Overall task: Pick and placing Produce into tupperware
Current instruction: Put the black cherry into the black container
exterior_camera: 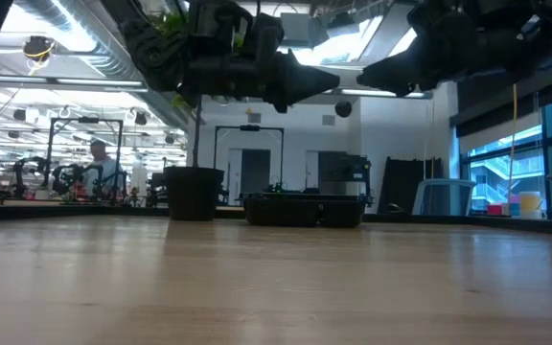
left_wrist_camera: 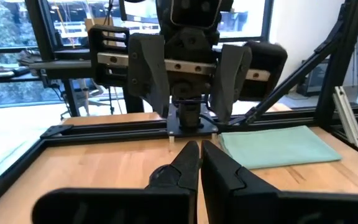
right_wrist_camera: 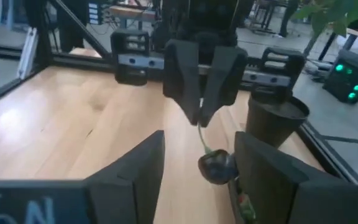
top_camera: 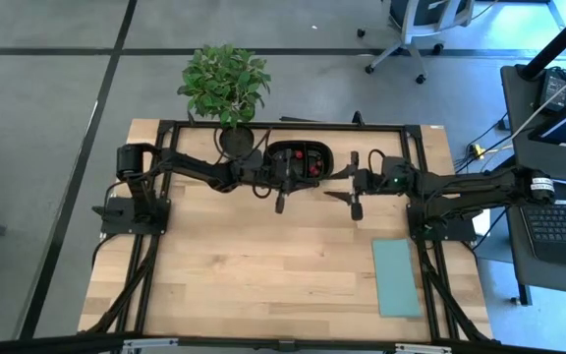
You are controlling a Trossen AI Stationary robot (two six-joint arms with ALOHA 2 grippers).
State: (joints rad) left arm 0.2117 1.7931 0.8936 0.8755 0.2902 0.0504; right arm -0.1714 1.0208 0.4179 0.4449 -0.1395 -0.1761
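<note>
The tupperware, a black oval tray (top_camera: 308,147) (exterior_camera: 305,211), stands at the table's far middle with a few red produce pieces (top_camera: 304,156) in it. My left gripper (top_camera: 312,180) (right_wrist_camera: 199,118) is over the tray, level and shut, and a dark maroon produce piece (right_wrist_camera: 216,167) hangs below it on a thin stem. My right gripper (top_camera: 334,185) (right_wrist_camera: 194,180) faces it from the table's right, open, with one finger on either side of the hanging piece. Whether the piece touches a finger, I cannot tell. My left gripper pinches the top of the piece's thin stem (right_wrist_camera: 199,129) between its two fingertips. The fingers are level and point toward the table's right. The round piece hangs below them on the stem, clear of the table.
A leafy potted plant (top_camera: 224,84) in a dark pot (right_wrist_camera: 275,124) stands just left of the tray. A flat pale teal rectangle (top_camera: 396,275) lies near the right edge. Black frame rails (top_camera: 293,126) run around the table. A person (exterior_camera: 99,168) is far off in the room.
</note>
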